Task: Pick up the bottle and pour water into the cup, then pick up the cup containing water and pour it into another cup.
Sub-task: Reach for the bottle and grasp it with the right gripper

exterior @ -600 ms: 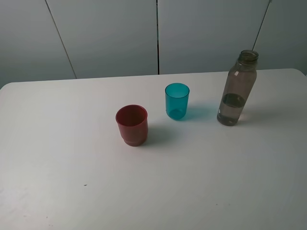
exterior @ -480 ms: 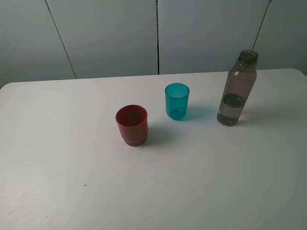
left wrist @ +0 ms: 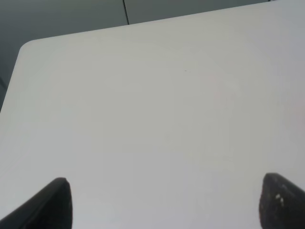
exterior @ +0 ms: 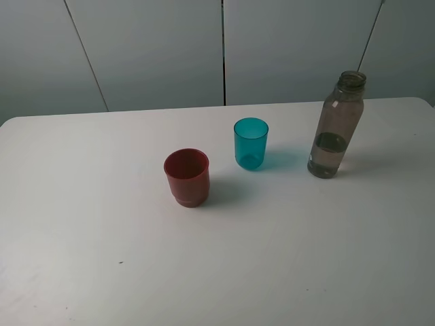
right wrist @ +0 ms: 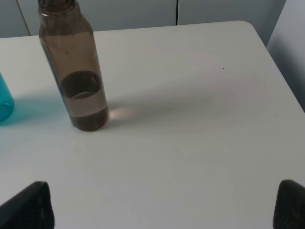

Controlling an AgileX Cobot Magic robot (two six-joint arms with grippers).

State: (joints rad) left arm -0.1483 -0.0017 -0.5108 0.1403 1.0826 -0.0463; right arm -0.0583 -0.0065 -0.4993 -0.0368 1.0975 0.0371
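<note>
The smoky grey-brown bottle (exterior: 334, 126) stands upright at the right of the white table (exterior: 102, 224), uncapped, with some water in its lower part. The teal-blue cup (exterior: 251, 143) stands left of it, and the red cup (exterior: 187, 177) further left and nearer. No gripper shows in the exterior view. In the right wrist view the bottle (right wrist: 74, 71) stands ahead of my open, empty right gripper (right wrist: 164, 210), well apart, with the teal cup's edge (right wrist: 5, 102) beside it. My left gripper (left wrist: 164, 202) is open over bare table, with no task object in its view.
The table's rounded far corner (left wrist: 26, 45) and far edge show in the left wrist view. The table's right edge (right wrist: 281, 71) runs well beyond the bottle. Grey wall panels (exterior: 224, 47) stand behind the table.
</note>
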